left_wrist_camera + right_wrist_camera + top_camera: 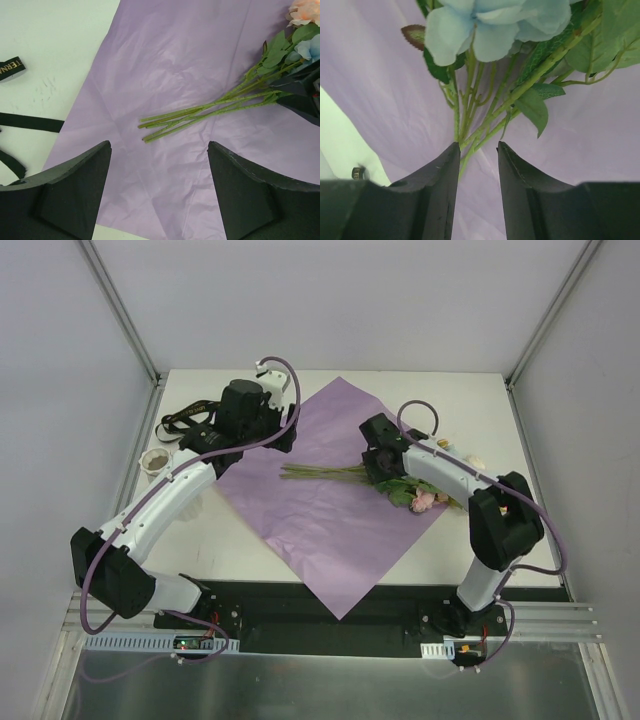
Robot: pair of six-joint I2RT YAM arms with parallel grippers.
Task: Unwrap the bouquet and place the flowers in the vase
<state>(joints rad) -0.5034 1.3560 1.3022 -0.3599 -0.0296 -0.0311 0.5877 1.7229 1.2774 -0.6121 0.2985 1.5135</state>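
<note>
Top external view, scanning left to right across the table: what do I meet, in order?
Vase → black ribbon → left end effector → stem ends → right end effector → rose heads.

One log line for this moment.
paper flat; flowers on paper; left gripper open above paper; right gripper astride stems; vase flowerless

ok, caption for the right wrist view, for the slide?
Right gripper straddles the flower stems, jaws not yet clamped; pale blue rose above, purple paper beneath.
</note>
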